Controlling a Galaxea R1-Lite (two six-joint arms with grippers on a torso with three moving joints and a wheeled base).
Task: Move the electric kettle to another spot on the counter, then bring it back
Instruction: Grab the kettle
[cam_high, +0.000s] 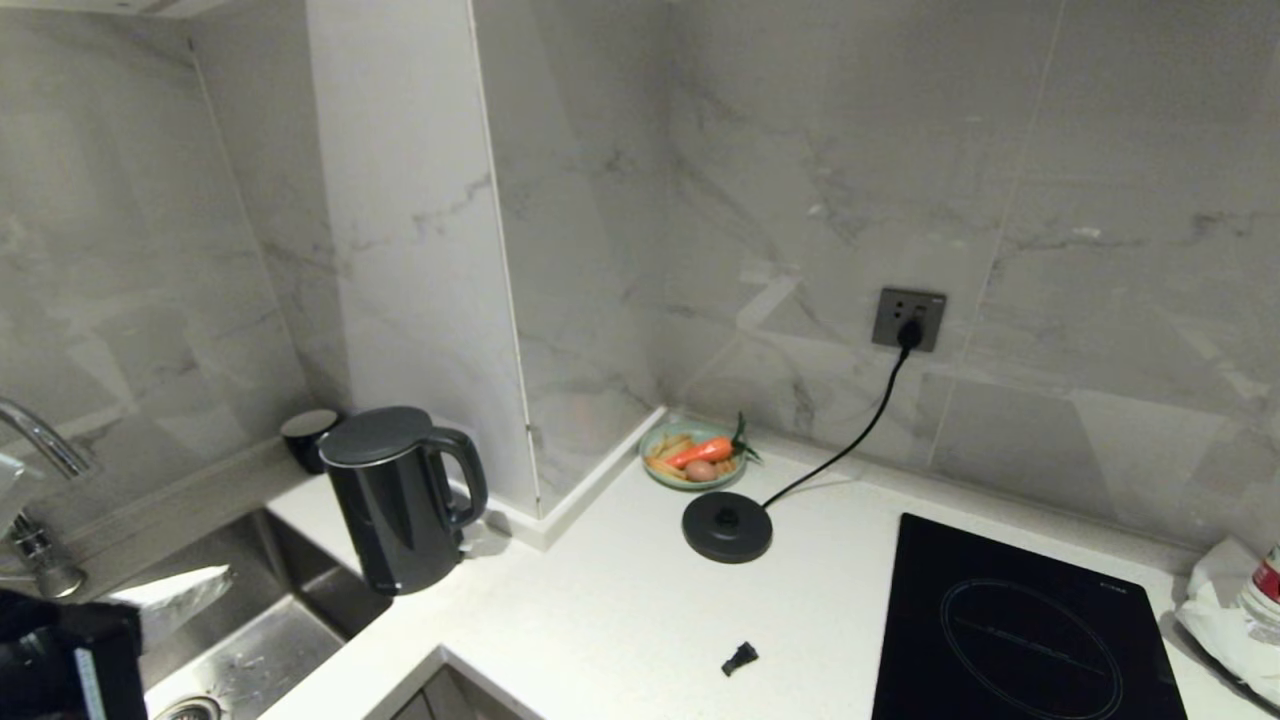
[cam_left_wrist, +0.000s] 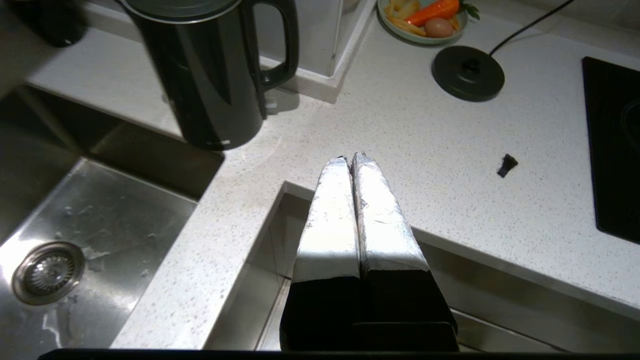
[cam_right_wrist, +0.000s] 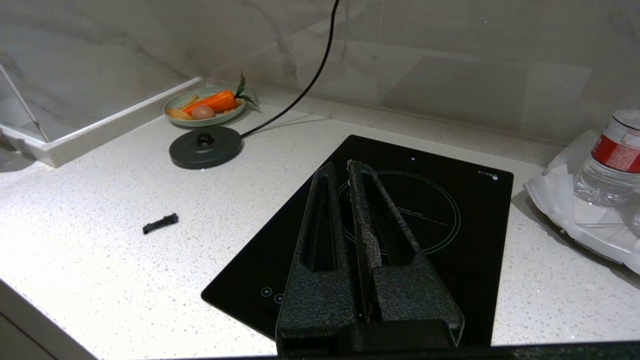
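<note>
The electric kettle (cam_high: 400, 497) stands upright on the tabletop (cam_high: 600, 620) by the sink's (cam_high: 240, 640) corner, handle toward the wall pillar, well apart from its round base disc (cam_high: 727, 526). Open tabletop lies between them, bounded by the induction hob (cam_high: 1010, 630). A green dish (cam_high: 693, 455) holds a carrot and an egg. The left pincer (cam_left_wrist: 350, 159) hangs over the front edge, fingers pressed together, empty. The right pincer (cam_right_wrist: 340, 167), also closed and empty, hovers above the hob.

The electric kettle (cam_high: 397, 505) looks like glossy black plastic, with a matt lid. The counter (cam_high: 610, 620) is white speckled stone, smooth. The sink (cam_left_wrist: 95, 235) is brushed, water-marked steel. The hob (cam_right_wrist: 400, 220) is shiny black glass. Marbled wall tiles (cam_high: 800, 200) gleam. The left gripper (cam_left_wrist: 349, 159) wears crinkled silvery tape.
</note>
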